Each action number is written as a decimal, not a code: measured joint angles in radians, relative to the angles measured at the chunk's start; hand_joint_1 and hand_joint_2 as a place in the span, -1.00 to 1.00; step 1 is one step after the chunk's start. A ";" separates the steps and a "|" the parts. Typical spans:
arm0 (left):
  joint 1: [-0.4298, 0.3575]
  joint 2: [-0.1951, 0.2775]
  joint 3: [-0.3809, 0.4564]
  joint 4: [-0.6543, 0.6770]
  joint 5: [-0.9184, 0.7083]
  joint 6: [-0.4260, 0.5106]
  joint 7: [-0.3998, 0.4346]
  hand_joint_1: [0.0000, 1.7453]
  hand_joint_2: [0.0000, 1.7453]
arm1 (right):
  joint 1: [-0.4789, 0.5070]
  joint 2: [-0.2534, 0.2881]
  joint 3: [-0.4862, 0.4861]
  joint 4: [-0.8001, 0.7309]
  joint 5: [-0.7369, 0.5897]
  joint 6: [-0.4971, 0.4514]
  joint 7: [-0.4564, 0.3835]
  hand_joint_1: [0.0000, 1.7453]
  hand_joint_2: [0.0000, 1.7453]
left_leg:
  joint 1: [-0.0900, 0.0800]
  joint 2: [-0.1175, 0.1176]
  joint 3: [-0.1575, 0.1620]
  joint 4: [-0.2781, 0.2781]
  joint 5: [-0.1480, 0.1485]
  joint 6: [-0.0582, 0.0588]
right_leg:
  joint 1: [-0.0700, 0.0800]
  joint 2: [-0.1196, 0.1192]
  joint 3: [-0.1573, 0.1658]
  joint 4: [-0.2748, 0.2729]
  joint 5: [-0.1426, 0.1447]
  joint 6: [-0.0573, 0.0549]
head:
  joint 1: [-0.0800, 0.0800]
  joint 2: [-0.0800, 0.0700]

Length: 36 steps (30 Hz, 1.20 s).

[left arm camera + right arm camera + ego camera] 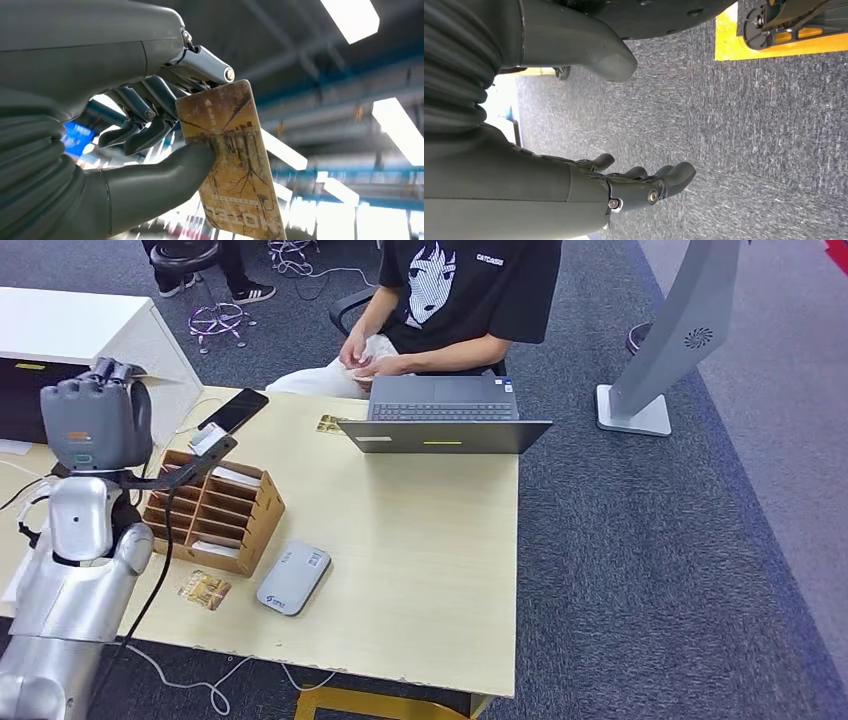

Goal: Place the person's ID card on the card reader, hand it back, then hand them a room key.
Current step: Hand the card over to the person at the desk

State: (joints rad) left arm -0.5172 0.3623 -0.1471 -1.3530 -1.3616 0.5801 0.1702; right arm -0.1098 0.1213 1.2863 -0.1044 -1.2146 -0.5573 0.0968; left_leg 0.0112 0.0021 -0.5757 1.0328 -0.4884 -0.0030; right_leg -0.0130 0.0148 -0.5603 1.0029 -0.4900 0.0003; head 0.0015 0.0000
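Observation:
My left hand (pixel 95 420) is raised high at the table's left end. In the left wrist view the left hand (pixel 150 120) pinches a gold-brown card (pixel 232 165) with a tree print between its thumb and fingers. The grey card reader (pixel 293 577) lies flat near the table's front edge, with another gold card (pixel 204 589) on the table just left of it. A third gold card (pixel 330 423) lies by the laptop. The person (pixel 450 310) sits behind the table with both hands together at their lap. My right hand (pixel 639 185) hangs over the carpet, fingers apart and holding nothing.
A wooden slotted card box (pixel 215 510) stands under and right of my left hand. A black phone (pixel 233 410) lies behind it. An open laptop (pixel 440 415) sits at the far edge, facing the person. A grey kiosk stand (pixel 660 350) stands on the carpet to the right.

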 joint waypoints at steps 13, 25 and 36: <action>0.099 0.003 0.025 -0.332 -0.077 0.059 -0.044 1.00 1.00 | 0.002 0.000 0.000 0.002 -0.016 0.004 -0.006 -1.00 1.00 | 0.000 -0.001 0.000 0.000 0.000 0.000 | 0.000 -0.001 0.000 0.000 0.000 0.000 | 0.000 0.000; 0.035 0.015 0.025 -0.158 -0.144 0.008 0.015 1.00 1.00 | -0.001 0.000 0.018 0.003 -0.014 0.017 -0.003 -1.00 1.00 | 0.000 0.000 0.001 0.000 0.001 0.000 | 0.000 0.000 0.000 0.000 0.000 0.000 | 0.000 0.000; -0.190 0.032 0.015 0.352 -0.148 0.038 0.114 1.00 1.00 | -0.007 -0.002 0.060 0.003 0.000 0.015 0.011 -1.00 1.00 | 0.000 0.000 0.001 0.000 0.002 -0.001 | 0.000 0.000 0.000 0.000 0.001 -0.001 | 0.000 0.000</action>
State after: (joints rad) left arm -0.7073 0.3945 -0.1318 -1.0006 -1.5097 0.6179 0.2846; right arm -0.1167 0.1198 1.3460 -0.1019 -1.2141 -0.5425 0.1077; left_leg 0.0114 0.0024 -0.5749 1.0329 -0.4864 -0.0038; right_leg -0.0131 0.0150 -0.5603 1.0031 -0.4886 -0.0005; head 0.0014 0.0000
